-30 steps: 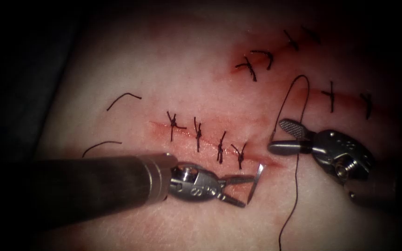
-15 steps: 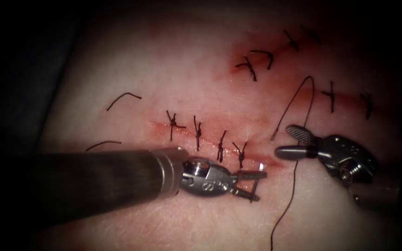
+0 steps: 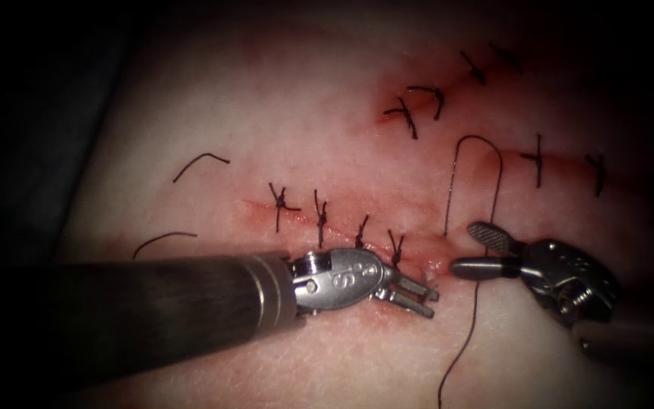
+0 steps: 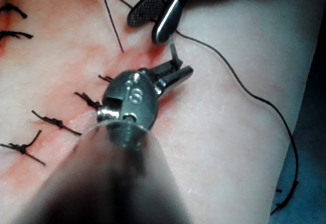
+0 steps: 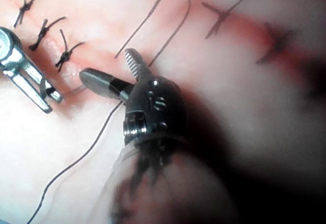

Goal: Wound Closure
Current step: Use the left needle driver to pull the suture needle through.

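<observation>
My left tool (image 3: 433,301) lies just below the right end of the cut (image 3: 418,261), its jaws shut on the curved needle (image 4: 175,56) near its rear. The needle rises from the jaws toward the cut's end, where its tip seems to enter the tissue (image 3: 327,113); a glint of the needle (image 3: 427,270) marks that spot. My right tool (image 3: 463,247) stands open just right of the cut's end, holding nothing, its lower jaw resting on the tissue. The thread (image 3: 478,140) arches up from the tissue, passes the right tool and trails down toward the front.
Several tied stitches (image 3: 319,220) close the cut to the left of the needle. Two more stitched cuts (image 3: 418,102) (image 3: 539,159) lie farther back and right. Loose cut ends of thread (image 3: 202,160) (image 3: 164,241) rest on the tissue at left.
My left tool has moved up and right to the cut's end and turned the needle, which now shows far less. The right tool has sunk slightly, and the thread loop has shifted and grown rounder at the top.
</observation>
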`<action>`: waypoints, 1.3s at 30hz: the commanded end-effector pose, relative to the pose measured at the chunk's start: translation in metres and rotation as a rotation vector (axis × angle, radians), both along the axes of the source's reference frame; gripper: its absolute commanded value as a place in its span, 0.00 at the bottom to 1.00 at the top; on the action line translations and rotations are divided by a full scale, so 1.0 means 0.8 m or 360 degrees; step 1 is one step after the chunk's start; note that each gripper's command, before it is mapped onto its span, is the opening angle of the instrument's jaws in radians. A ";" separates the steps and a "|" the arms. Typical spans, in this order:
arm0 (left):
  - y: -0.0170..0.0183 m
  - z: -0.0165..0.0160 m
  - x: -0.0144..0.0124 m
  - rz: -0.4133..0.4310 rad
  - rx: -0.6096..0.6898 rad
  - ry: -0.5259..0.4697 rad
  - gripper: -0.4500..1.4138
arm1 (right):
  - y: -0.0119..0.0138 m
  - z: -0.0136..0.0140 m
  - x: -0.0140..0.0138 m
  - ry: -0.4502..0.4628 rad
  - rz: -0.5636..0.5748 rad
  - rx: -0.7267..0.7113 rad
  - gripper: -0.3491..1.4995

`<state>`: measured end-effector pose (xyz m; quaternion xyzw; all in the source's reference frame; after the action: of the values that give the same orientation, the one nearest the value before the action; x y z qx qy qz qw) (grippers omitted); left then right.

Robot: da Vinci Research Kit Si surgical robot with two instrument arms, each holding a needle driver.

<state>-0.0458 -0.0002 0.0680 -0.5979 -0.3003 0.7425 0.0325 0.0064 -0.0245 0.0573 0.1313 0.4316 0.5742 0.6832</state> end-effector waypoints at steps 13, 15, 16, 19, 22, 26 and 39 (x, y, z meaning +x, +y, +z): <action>-0.0010 -0.0046 0.0004 0.0035 0.0541 0.0134 0.00 | -0.0032 -0.0006 0.0003 0.0009 -0.0037 0.0006 0.73; -0.0015 -0.0059 0.0005 0.0094 0.0326 0.0039 0.00 | -0.0038 -0.0007 0.0004 0.0002 -0.0047 0.0008 0.73; -0.0018 -0.0067 0.0006 0.0106 0.0256 0.0008 0.00 | -0.0039 -0.0007 0.0004 0.0000 -0.0050 0.0010 0.73; -0.0022 -0.0091 0.0009 0.0140 0.0090 -0.0077 0.00 | -0.0040 -0.0007 0.0001 0.0001 -0.0053 0.0008 0.72; -0.0004 -0.0135 0.0012 0.0068 -0.0302 -0.0228 0.00 | -0.0043 -0.0011 -0.0007 0.0006 -0.0062 0.0009 0.71; 0.0033 -0.0171 0.0016 -0.0110 -0.0640 -0.0322 0.00 | -0.0045 -0.0019 -0.0014 0.0015 -0.0064 0.0008 0.70; 0.0148 -0.0183 0.0036 -0.0426 -0.0911 -0.0370 0.00 | -0.0035 -0.0029 -0.0020 0.0022 -0.0061 0.0022 0.73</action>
<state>-0.0424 0.0119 0.0527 -0.6967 0.0024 0.7134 -0.0755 0.0042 -0.0268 0.0543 0.1468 0.4299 0.5631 0.6903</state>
